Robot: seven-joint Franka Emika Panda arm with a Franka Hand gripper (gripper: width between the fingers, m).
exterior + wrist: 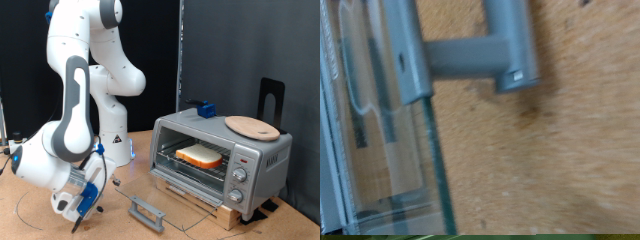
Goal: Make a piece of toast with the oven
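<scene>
At the exterior view's lower left, low over the wooden tabletop (40, 215), you find the white arm's two-finger pincer (88, 203) with its black-tipped fingers angled downward; you cannot tell from either view how far it is open, and nothing shows between its fingers. Toward the exterior view's right of the pincer lies the glass drop-down door (178, 195) of the silver-grey boxy countertop toaster oven (222, 160), lowered flat, with its grey bar handle (146, 211) the nearest part to the pincer, close by but apart from it. Farther to the right, inside the open oven on the wire rack, sits the square slice of bread (200, 155), its pale cream face up and its orange-brown crust showing. On the oven's roof rests a round flat tan wooden board (251, 127), and round knobs (239, 176) run down its front panel. In the wrist view you see the grey handle post (485, 50) and the glass door's edge (432, 160) up close over the wood.
</scene>
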